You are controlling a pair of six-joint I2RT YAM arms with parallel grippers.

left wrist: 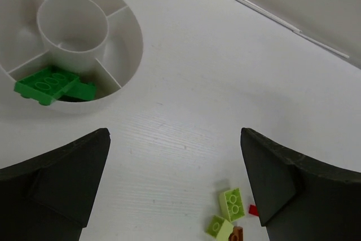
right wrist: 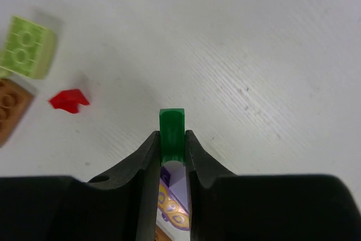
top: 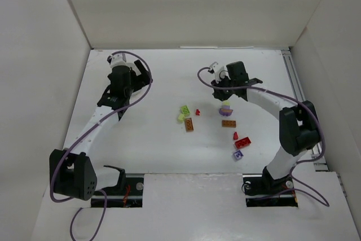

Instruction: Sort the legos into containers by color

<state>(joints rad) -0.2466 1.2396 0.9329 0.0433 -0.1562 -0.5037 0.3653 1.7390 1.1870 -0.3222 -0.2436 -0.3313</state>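
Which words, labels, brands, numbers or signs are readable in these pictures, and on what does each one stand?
None is readable. The green bricks in the white dish, and the loose lime brick, show only stud rings, too blurred for lettering. The small green brick in the right gripper has a plain face.

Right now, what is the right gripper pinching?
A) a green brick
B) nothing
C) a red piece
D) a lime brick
A: the right wrist view shows the right gripper shut on a small green brick, with the red piece lying loose off to the side.
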